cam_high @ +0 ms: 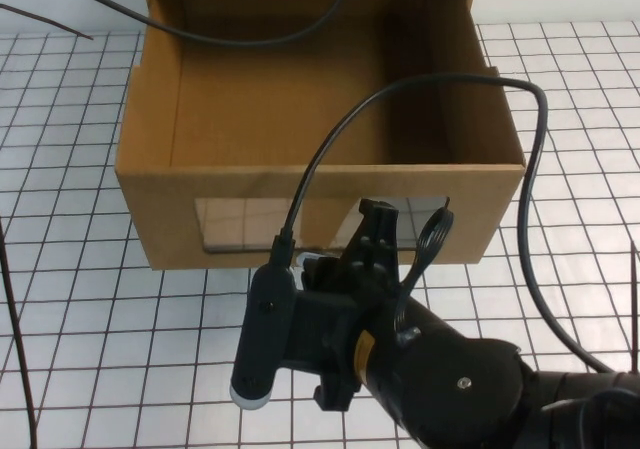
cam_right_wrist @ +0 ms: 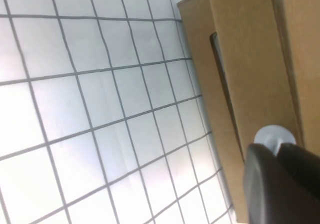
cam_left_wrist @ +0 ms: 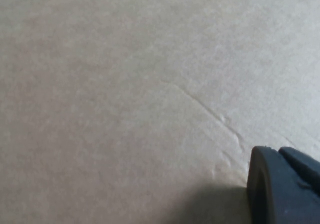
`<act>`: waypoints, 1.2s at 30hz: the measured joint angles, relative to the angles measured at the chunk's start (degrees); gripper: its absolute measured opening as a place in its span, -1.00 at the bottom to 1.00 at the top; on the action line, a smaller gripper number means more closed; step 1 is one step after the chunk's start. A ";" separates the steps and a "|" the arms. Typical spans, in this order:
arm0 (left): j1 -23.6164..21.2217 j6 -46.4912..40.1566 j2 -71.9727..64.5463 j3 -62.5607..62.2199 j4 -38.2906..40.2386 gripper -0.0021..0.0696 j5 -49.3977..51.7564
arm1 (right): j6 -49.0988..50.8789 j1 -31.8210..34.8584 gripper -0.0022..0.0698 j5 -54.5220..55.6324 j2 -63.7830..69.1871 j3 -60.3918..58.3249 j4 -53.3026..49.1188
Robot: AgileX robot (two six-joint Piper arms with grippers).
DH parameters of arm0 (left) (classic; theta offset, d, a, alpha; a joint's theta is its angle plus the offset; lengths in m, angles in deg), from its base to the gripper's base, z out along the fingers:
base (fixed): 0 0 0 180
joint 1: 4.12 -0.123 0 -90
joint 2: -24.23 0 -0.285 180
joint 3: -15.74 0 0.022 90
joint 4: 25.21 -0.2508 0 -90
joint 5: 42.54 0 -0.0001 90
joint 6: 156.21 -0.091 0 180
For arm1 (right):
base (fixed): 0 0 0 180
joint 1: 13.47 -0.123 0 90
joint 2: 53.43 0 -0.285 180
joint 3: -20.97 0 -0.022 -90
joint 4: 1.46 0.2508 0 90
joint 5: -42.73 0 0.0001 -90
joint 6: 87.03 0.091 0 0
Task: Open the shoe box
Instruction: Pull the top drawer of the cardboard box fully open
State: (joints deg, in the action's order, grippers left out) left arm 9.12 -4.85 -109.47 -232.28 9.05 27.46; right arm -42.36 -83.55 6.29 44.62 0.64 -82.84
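The right gripper (cam_high: 378,219), closed on a small white piece, is held at the box's (cam_high: 160,209) front wall, probably to steady it. The left gripper (cam_left_wrist: 282,184) is kept close against the box's cardboard; whether it is closed cannot be told.

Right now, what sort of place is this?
Probably a robot lab bench: white gridded tabletop, open cardboard shoe box, cabled right tool at its front wall; left tool close to cardboard.

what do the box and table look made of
Box: matte brown cardboard, going by its raw fibrous walls and creases; a glossy patch on the front wall looks like tape or film. Table: smooth white sheet with a printed grey grid, slightly shiny; material unclear. The right gripper, closed on a small white piece, is at the box's front wall; the left gripper is close against cardboard.
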 joint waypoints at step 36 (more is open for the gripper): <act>0.39 3.82 12.27 -6.43 -5.57 -0.95 2.66 | -1.92 5.71 -0.97 -19.99 -23.18 9.00 19.55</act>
State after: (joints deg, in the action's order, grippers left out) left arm 9.51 -1.03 -97.19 -238.71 3.48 30.12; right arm -44.28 -77.83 -13.70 21.44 9.64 -63.29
